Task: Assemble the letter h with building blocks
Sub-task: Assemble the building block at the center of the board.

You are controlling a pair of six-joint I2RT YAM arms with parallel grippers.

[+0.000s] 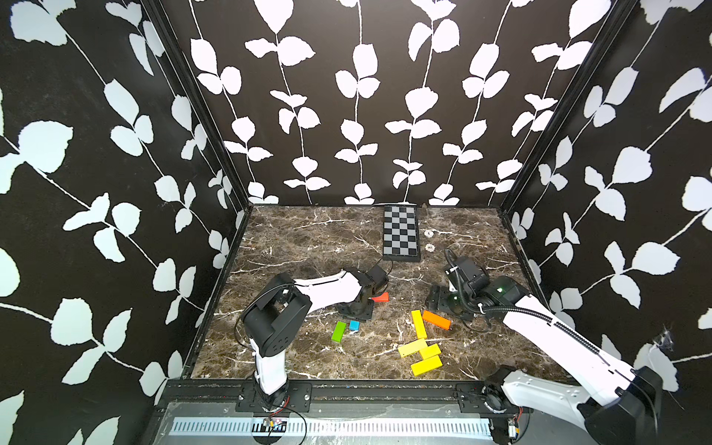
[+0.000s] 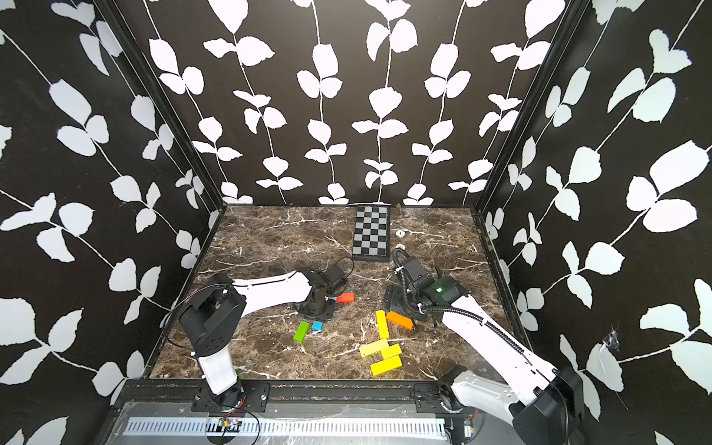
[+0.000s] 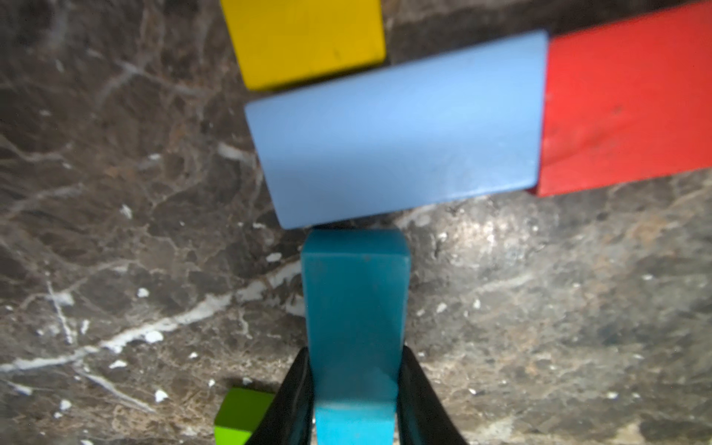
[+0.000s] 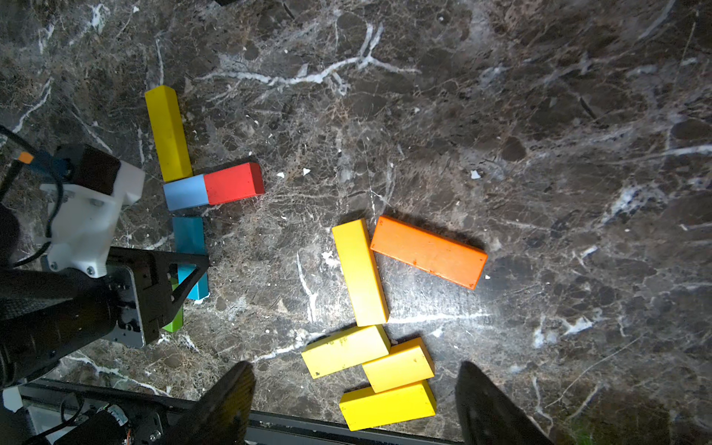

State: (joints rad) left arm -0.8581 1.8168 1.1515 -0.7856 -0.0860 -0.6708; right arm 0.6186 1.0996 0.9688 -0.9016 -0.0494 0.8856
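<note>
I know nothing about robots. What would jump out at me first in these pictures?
The white-leaf wallpaper grabs you first, then the colours on the dark marble table: a yellow cluster and an orange block near the right arm. Up close, the left gripper pinches a blue block, its end just short of a light blue block.

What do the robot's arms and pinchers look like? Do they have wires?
The left arm and right arm have smooth white shells with chunky black joints. A ribbed black hose runs along the right arm, and a small green light glows near its wrist. Thin black wires loop round the left arm. The left gripper and right gripper each have two black fingers.
</note>
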